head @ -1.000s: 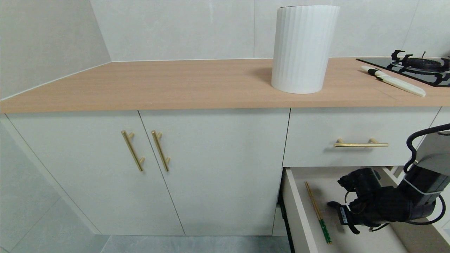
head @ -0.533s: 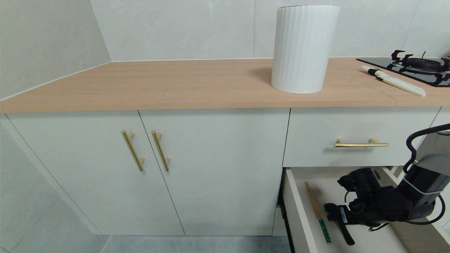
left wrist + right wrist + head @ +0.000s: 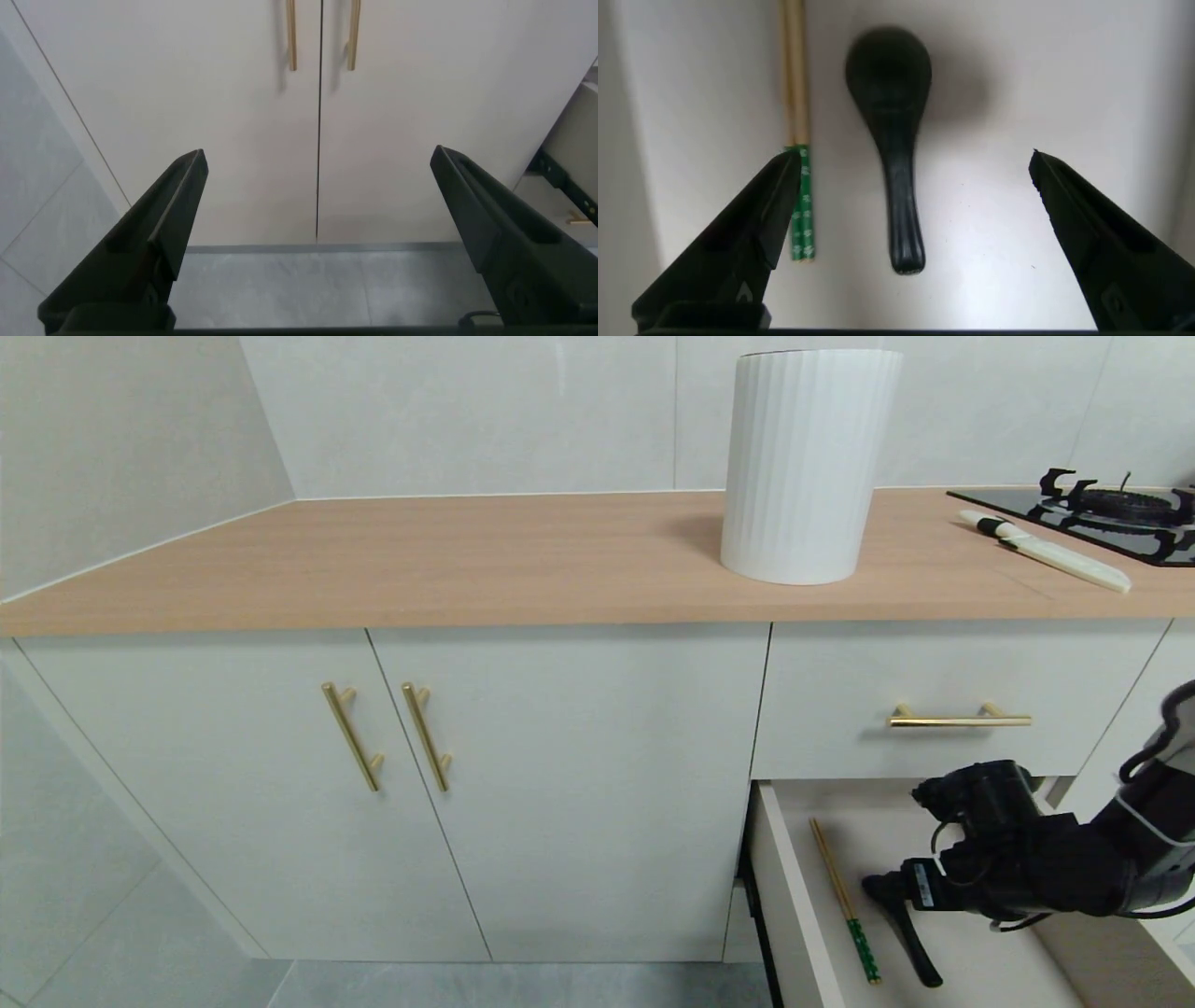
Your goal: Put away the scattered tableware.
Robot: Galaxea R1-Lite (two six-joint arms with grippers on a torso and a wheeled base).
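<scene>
Right arm: we see it stretched low from the right over the open drawer (image 3: 782, 887) | right gripper (image 3: 913, 168) above the black spoon (image 3: 895, 140), fingers spread wide, empty | spoon flat on drawer floor, just beside the chopsticks (image 3: 796, 112) | left gripper (image 3: 316, 159) fingers wide apart, facing the cabinet doors (image 3: 392, 140)

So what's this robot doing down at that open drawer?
It is tidying tableware into the open drawer. A black spoon lies flat on the drawer floor beside a pair of chopsticks, not touching them. The right gripper hangs open directly above the spoon, holding nothing. The left gripper is open too, facing the closed cabinet doors. On the countertop, a white knife-like utensil is not yet put away.
</scene>
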